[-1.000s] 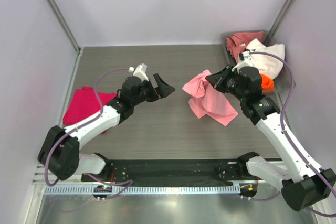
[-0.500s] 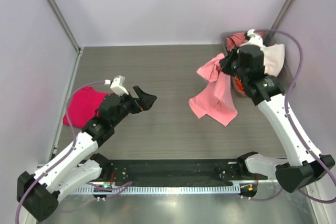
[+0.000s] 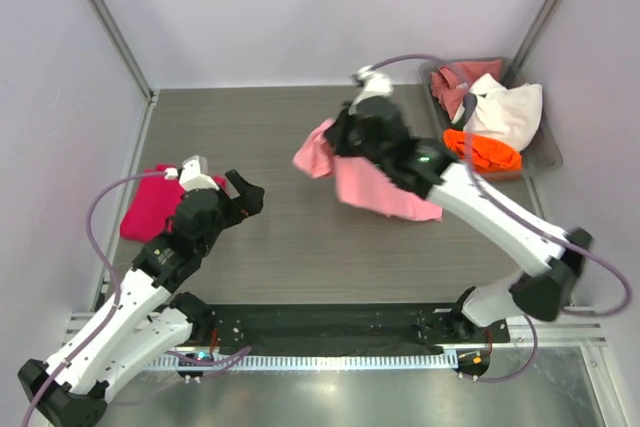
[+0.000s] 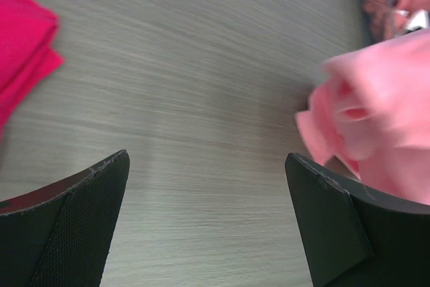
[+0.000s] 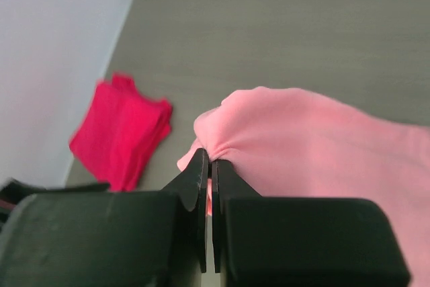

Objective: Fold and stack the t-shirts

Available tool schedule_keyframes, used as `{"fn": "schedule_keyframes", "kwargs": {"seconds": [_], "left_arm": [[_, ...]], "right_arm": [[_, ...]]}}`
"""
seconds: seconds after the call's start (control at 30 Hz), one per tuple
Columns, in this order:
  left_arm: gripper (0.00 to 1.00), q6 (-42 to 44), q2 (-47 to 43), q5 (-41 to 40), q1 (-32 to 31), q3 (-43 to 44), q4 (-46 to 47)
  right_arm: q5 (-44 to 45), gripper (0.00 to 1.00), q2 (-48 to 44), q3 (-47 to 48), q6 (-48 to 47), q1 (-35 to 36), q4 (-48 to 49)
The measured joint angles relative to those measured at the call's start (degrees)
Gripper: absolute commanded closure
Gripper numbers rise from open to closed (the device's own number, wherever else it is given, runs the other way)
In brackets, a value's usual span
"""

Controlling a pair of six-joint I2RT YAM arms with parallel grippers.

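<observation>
At table centre, the right gripper point(image 5: 209, 160) has its fingers pressed together on a bunched fold of the light pink cloth t-shirt point(image 3: 385, 192). The pinch is clear only in the right wrist view. The shirt's long axis runs from the bunched far-left end at the claw to the near-right end, hanging from the claw high above the grey wood-grain table point(image 3: 290, 237). The left gripper point(image 4: 207, 159) is spread wide, holding nothing, facing the pink shirt. A folded magenta-red t-shirt point(image 3: 150, 209) lies at the left edge. Only the top view shows all of the grey bin point(image 3: 548, 152) at far right, holding an orange t-shirt point(image 3: 482, 151), a white t-shirt point(image 3: 510, 107) and a dusty-rose t-shirt point(image 3: 455, 82).
</observation>
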Motion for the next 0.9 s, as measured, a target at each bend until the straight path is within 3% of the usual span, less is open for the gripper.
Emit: {"fn": "schedule_keyframes", "kwargs": {"seconds": [0.03, 0.07, 0.1, 0.13, 0.17, 0.3, 0.4, 0.53, 0.6, 0.77, 0.9], "left_arm": [[0.00, -0.2, -0.1, -1.0, 0.1, 0.2, -1.2], [0.00, -0.7, -0.5, -2.7, 0.2, 0.2, -2.8], [0.00, -1.0, -0.9, -4.1, 0.3, 0.2, -4.4], [0.00, -1.5, -1.5, -5.3, 0.4, 0.2, -6.0], [0.00, -1.9, -2.0, -6.3, 0.5, 0.2, -7.3], [0.00, -3.1, -5.0, -9.8, 0.7, 0.2, -11.5], [0.00, -3.5, -5.6, -11.0, 0.8, 0.2, -13.4], [0.00, -3.3, -1.0, -10.8, 0.8, 0.2, -14.1], [0.00, -3.0, 2.7, -10.3, 0.8, 0.2, -13.9], [0.00, -1.5, 12.0, -8.7, 1.3, 1.4, -13.4], [0.00, -0.2, 15.8, -6.6, 4.4, 3.1, -11.9]], "right_arm": [[0.2, 0.89, 2.8, 0.0, 0.3, 2.4, 0.3], [0.1, 0.68, 6.7, 0.0, 0.7, 5.3, 1.2], [-0.3, 0.54, 10.1, 0.0, 1.2, 7.3, 1.7], [-1.1, 0.21, 12.8, 0.0, 1.5, 9.0, 2.0], [-1.6, 0.14, 14.6, 0.0, 1.7, 10.2, 2.1], [-2.1, 0.14, 15.0, -1.4, 1.5, 11.8, 2.6], [-0.4, 0.22, 9.4, -4.3, 1.1, 10.1, 4.1], [0.0, 0.34, 2.0, -8.9, 0.9, 4.3, 5.2], [-0.3, 0.33, 0.5, -11.3, 0.7, -1.0, 5.6], [1.0, 0.32, 5.3, -15.0, -1.4, -10.6, 4.3], [1.8, 0.32, 13.1, -15.0, -3.4, -13.8, 3.5]]}}
